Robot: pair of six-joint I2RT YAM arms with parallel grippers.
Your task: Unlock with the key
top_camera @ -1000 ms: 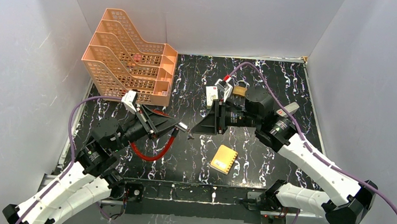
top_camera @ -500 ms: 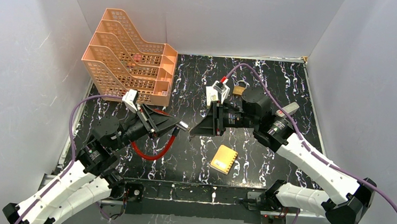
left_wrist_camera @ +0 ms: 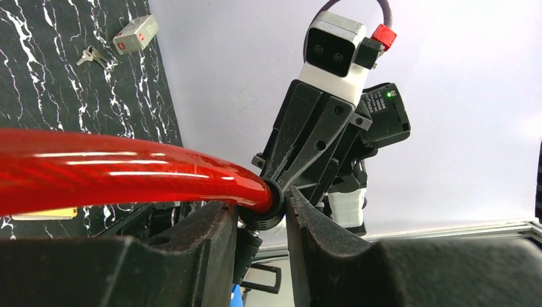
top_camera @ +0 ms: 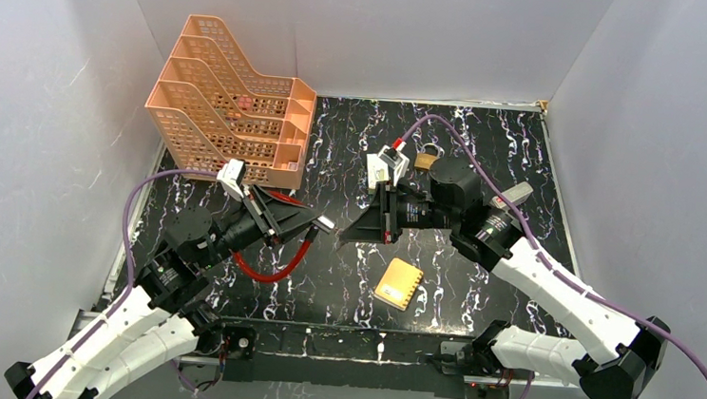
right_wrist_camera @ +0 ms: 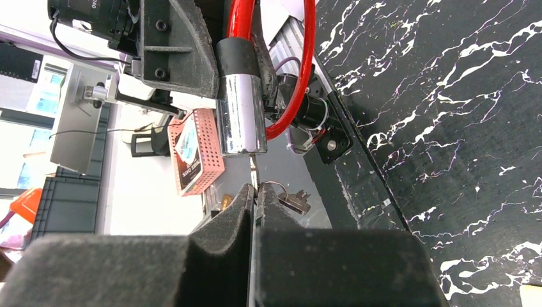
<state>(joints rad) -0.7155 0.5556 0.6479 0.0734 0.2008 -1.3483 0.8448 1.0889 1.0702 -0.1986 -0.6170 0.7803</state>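
My left gripper (top_camera: pixel 302 222) (left_wrist_camera: pixel 262 211) is shut on the black collar of the red cable loop (top_camera: pixel 272 271) (left_wrist_camera: pixel 128 169) and holds its chrome lock end (top_camera: pixel 326 223) (right_wrist_camera: pixel 240 121) off the table. My right gripper (top_camera: pixel 341 236) (right_wrist_camera: pixel 254 192) is shut on the key (right_wrist_camera: pixel 254 174). The thin blade points up at the chrome end's face, and its tip is at or just touching that face. A ring with a second key (right_wrist_camera: pixel 291 201) hangs beside my fingers. The brass padlock (top_camera: pixel 424 160) lies at the back, behind my right wrist.
An orange stacked tray rack (top_camera: pixel 233 104) stands at the back left. A yellow flat block (top_camera: pixel 398 283) lies near the front middle. A small grey box (left_wrist_camera: pixel 135 34) and loose keys (left_wrist_camera: pixel 92 57) lie on the black marbled table (top_camera: pixel 507 135).
My right arm has shifted slightly left, bringing the key closer to the chrome end. My left gripper has held the cable almost still.
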